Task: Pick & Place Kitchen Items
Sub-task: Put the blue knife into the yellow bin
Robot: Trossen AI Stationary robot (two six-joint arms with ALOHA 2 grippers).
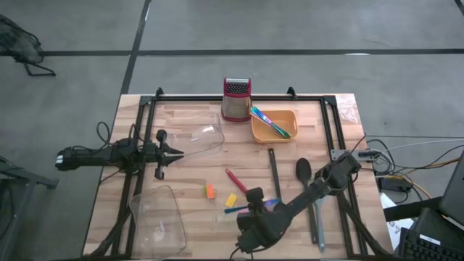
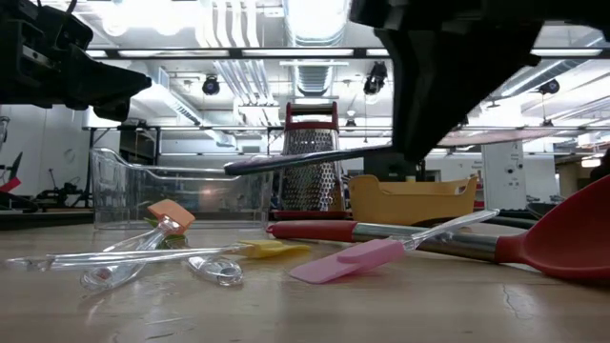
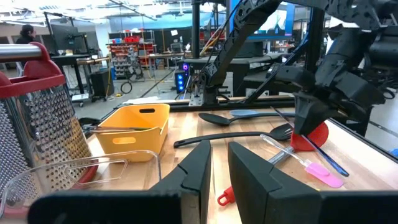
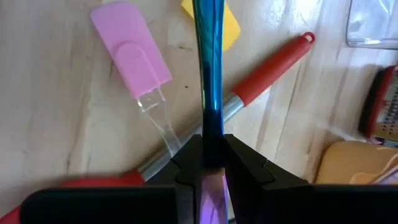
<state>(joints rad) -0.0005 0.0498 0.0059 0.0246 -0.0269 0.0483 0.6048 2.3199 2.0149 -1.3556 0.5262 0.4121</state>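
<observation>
Right gripper (image 4: 212, 163), at the near middle of the table (image 1: 326, 239), is clamped on a thin blue stick (image 4: 208, 68) with an iridescent sheen; the low view shows the stick held level above the tabletop. Beneath it lie a pink spatula (image 4: 132, 57) with a clear handle, a yellow piece (image 4: 229, 25) and a red-handled spoon (image 4: 273, 65) with a steel neck.

Left gripper (image 1: 172, 152) hovers at the left side of the table, its fingers (image 3: 198, 171) narrowly parted and holding nothing, pointing toward a clear tub (image 1: 201, 137) just in front of it. A 2nd clear tub (image 1: 159, 214) sits at the near left.

An orange piece (image 1: 210, 191) lies between the 2 tubs, left of the yellow piece. At the far edge stands a steel grater (image 1: 236, 98) with a red top; just to its right an orange tray (image 1: 259, 133) holds blue and green sticks (image 1: 271, 123). A black spoon (image 1: 303, 170) and a black spatula (image 1: 275, 172) lie right of centre.
</observation>
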